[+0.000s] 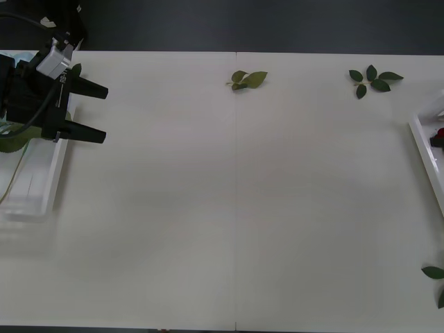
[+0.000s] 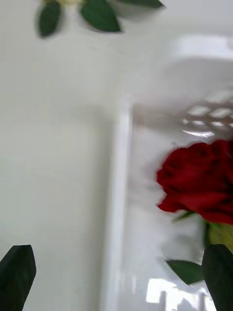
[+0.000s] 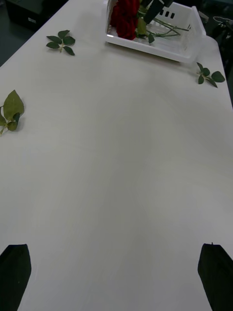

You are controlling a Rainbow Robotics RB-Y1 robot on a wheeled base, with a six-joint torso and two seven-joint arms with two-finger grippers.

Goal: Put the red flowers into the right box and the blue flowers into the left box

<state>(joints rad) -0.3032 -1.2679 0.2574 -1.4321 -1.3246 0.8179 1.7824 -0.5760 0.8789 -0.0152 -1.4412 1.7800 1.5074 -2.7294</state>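
Hovering at the upper left of the front view, over the inner rim of the left box (image 1: 43, 182): left gripper (image 1: 89, 111), black fingers (image 1: 87, 88) spread wide apart, nothing between them. Long white tray below it running down the left edge of the frame, a bit of green leaf (image 1: 12, 142) showing at its far side under the arm. Same spread confirmed in the left wrist view, one dark fingertip (image 3: 14, 274) at each bottom corner, bare white table (image 1: 236, 208) stretching between them. Far across that tabletop, at the top of the left wrist frame: right box (image 3: 187, 46), red flowers (image 3: 125, 18) lying inside it, deep red heads at one end, thin green stems trailing along the tray floor. Right box cut off at the right edge of the front view, a dark red speck visible within. Right gripper (image 2: 116, 277) poised above that tray, fingers parted, one tip (image 2: 17, 274) over the bare table outside the rim, the other over the tray floor, clasping nothing; a red rose head filling the right middle of the right wrist frame, lying in the tray just beyond the fingertip. Loose leaf sprigs (image 1: 374, 79) scattered along the top of the front view, another sprig (image 1: 248, 80) near top centre, more leaves (image 1: 434, 273) at the lower right edge.
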